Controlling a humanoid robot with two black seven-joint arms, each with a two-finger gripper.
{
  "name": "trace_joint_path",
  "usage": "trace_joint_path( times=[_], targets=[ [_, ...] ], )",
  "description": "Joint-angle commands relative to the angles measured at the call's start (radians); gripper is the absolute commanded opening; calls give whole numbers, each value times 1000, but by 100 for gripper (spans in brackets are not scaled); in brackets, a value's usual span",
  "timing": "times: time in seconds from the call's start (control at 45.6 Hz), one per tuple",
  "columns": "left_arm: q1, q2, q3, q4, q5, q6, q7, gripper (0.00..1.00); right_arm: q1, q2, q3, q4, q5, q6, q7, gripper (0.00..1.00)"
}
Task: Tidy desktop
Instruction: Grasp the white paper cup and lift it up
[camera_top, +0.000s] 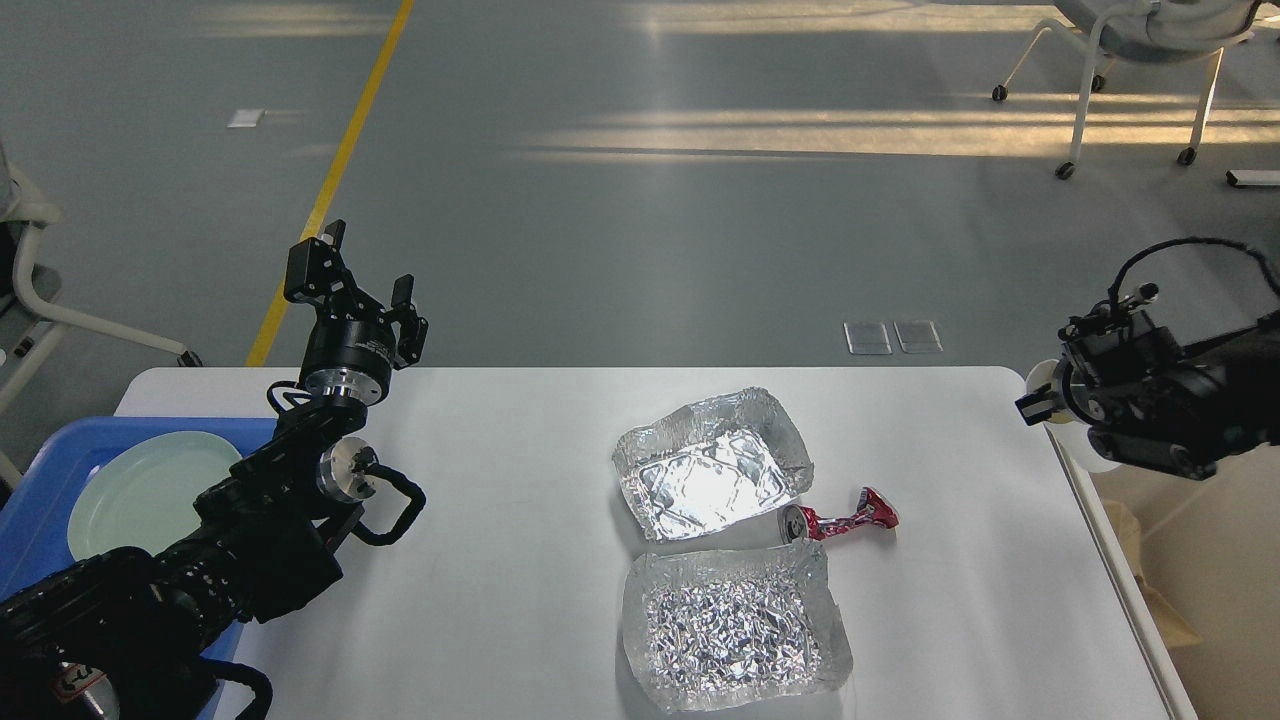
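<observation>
Desk: You are looking at the wide white desk (520, 560), filling the lower middle of the view.
Left claw: Your left claw (355, 270) is hanging up over the far left corner of the desk, fingers spread apart, gripping nothing.
Right claw: Your right claw (1040, 400) is hanging past the right edge of the desk. Something small and white is showing there, and the claw is clenched on it.
Done so far: A pale plate (140, 495) is sitting in the blue tray (40, 470) at the left.
Still to do: Two foil trays (720, 470) and a squashed red can (840, 518) are lying on the desk, near each other. I think you are about partway through.
</observation>
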Motion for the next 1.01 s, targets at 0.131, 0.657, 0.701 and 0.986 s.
trace_joint_path(
  times=[0.131,0.657,0.701,0.986],
  targets=[
    [0,0,0,0,0,0,0,100,438,-191,19,309,131,424,146,0],
    [0,0,0,0,0,0,0,100,917,-296,203,337,701,813,149,0],
    [0,0,0,0,0,0,0,100,938,-296,212,336,728,813,148,0],
    [0,0,0,0,0,0,0,100,860,-296,192,268,614,813,140,0]
  ],
)
